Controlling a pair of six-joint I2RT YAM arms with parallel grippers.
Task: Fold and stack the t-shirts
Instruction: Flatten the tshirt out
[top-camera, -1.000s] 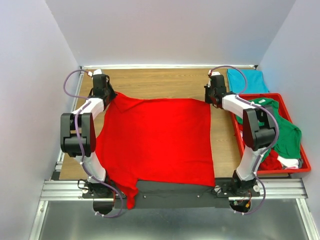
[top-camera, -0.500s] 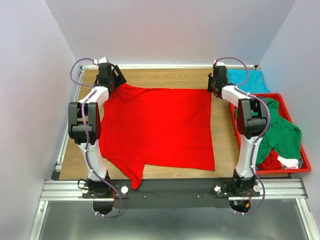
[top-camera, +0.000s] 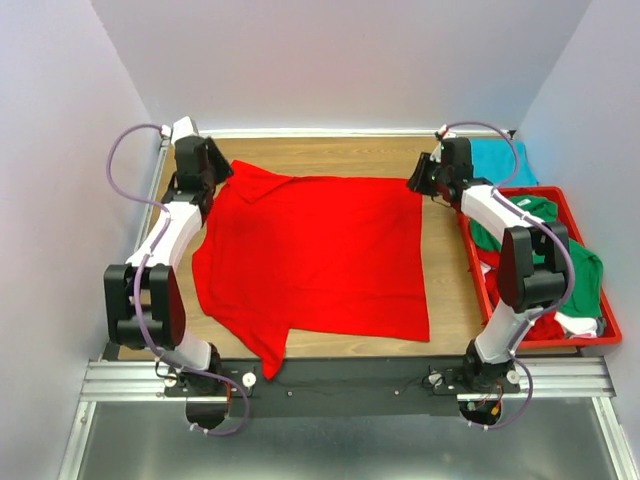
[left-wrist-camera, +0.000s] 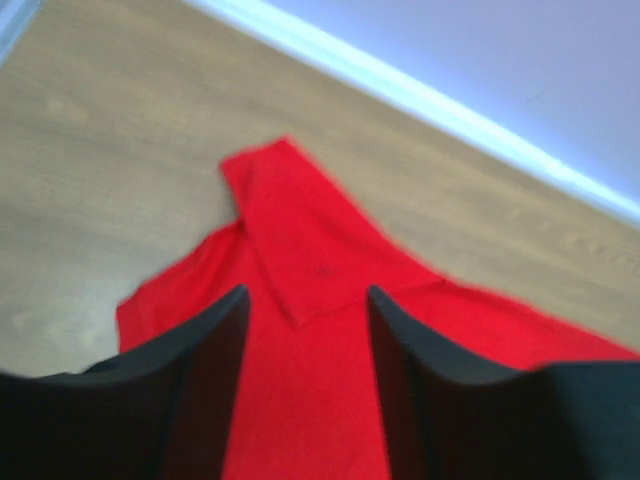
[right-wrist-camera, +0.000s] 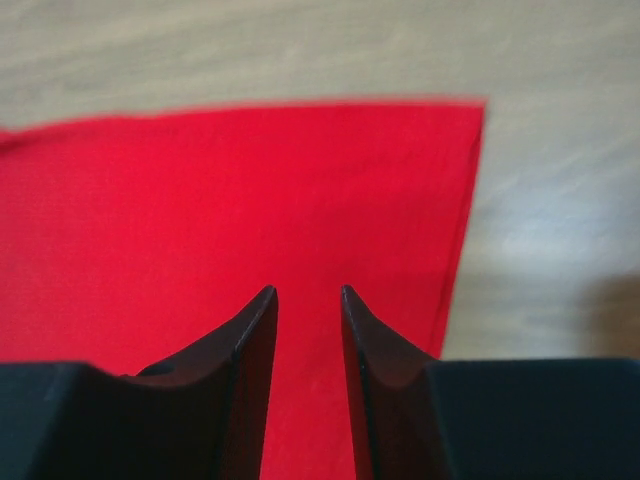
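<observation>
We look down on a wooden table (top-camera: 330, 155) with a bright red t-shirt (top-camera: 310, 260) spread almost flat across its middle, one sleeve (top-camera: 265, 355) reaching the near edge. The left tool (top-camera: 207, 172) hangs over the shirt's far left corner. In its wrist view the two fingers (left-wrist-camera: 200, 350) stand well apart with nothing between them, and below lies the far sleeve, folded over onto the shirt. The right tool (top-camera: 420, 184) sits at the shirt's far right corner. Its wrist view shows a narrow gap between the fingers (right-wrist-camera: 255, 330), which grip nothing, with smooth red cloth and bare wood beneath. Along the table's right side is a red plastic tray (top-camera: 600, 338). In it a green t-shirt (top-camera: 575, 275) lies crumpled, spilling over the rim, with a bit of red cloth (top-camera: 540, 325) and something white (top-camera: 580, 322) at the near end; we cannot tell what these two are. Beyond the tray, in the far right corner, a teal t-shirt (top-camera: 500, 160) lies on the table, partly hidden by the right arm.
</observation>
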